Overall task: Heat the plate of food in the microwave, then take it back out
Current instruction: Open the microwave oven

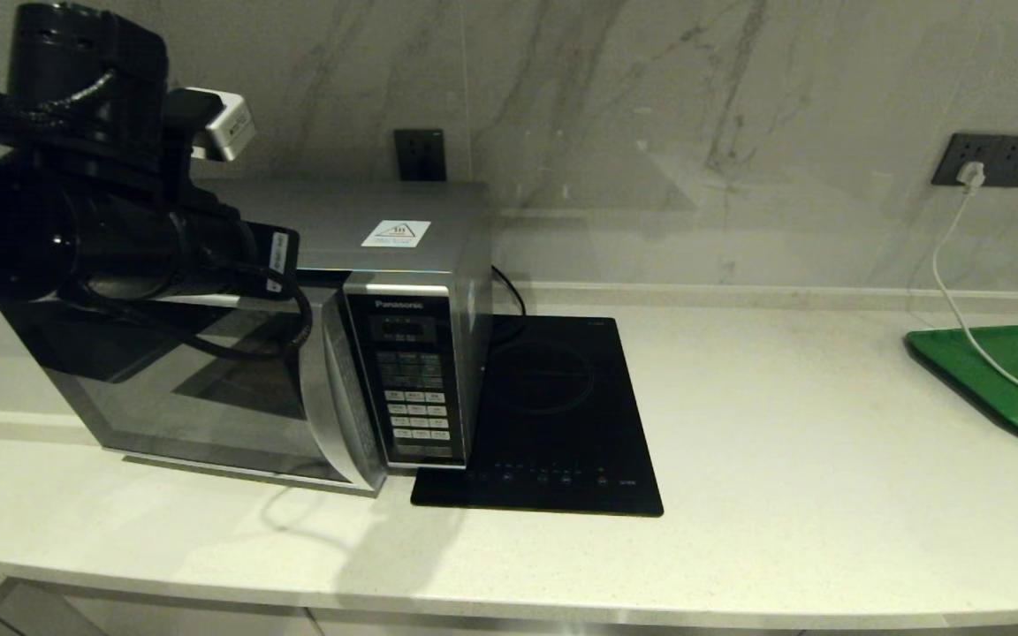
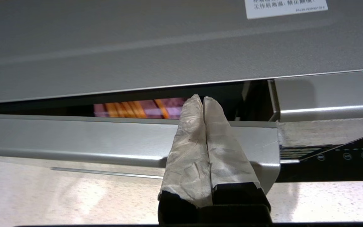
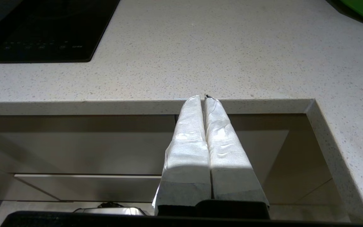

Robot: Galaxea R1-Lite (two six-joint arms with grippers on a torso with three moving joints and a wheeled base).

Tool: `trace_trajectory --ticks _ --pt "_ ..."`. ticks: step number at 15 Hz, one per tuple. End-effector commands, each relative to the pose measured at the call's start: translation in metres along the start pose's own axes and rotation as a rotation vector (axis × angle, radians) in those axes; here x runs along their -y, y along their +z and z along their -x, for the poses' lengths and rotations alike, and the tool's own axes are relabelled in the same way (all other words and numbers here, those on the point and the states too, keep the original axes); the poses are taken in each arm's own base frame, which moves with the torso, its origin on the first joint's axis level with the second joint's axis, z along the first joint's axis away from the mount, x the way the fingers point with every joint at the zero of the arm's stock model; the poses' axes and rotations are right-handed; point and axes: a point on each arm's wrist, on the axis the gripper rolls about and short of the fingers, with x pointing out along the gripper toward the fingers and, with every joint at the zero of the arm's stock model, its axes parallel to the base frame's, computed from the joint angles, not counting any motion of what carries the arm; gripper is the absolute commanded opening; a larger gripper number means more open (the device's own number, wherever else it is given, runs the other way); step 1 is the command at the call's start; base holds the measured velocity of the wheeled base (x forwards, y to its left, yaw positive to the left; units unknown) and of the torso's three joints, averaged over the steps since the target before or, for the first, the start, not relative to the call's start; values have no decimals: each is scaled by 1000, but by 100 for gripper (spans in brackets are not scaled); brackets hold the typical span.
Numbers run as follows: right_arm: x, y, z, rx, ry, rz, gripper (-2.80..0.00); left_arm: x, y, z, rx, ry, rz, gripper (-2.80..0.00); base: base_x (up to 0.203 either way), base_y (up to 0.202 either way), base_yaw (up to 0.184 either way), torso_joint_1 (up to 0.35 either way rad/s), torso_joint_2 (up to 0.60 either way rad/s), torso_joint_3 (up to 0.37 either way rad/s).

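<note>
While the Panasonic microwave (image 1: 297, 353) sits on the pale counter (image 1: 739, 459) with its dark glass door ajar by a narrow slit, the left gripper (image 2: 203, 100) hovers over the door's top edge near the handle side, its taped fingers (image 2: 187, 142) pressed together on nothing. Through the slit, the lilac plate of food (image 2: 172, 111) with orange fries rests inside the cavity. Above and in front of the counter's front edge, the right gripper (image 3: 203, 98) hangs parked, likewise clenched empty. Beside the microwave lies a black induction hob (image 1: 553, 415); a green tray (image 1: 1013, 371) sits far right.
</note>
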Motion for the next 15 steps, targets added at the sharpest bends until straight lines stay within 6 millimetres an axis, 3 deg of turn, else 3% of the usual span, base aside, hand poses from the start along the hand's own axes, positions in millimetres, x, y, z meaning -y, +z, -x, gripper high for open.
trace_trajectory --ticks 1,8,15 --pt "0 0 0 -1 -1 0 -280 7 -6 -14 -39 -2 5 -280 0 0 0 0 0 0" --pt "0 0 0 -1 0 0 -280 8 -14 -16 -69 6 41 -280 0 0 0 0 0 0" --pt "0 0 0 0 -1 0 -280 -14 -44 26 -112 135 26 -280 0 0 0 0 0 0"
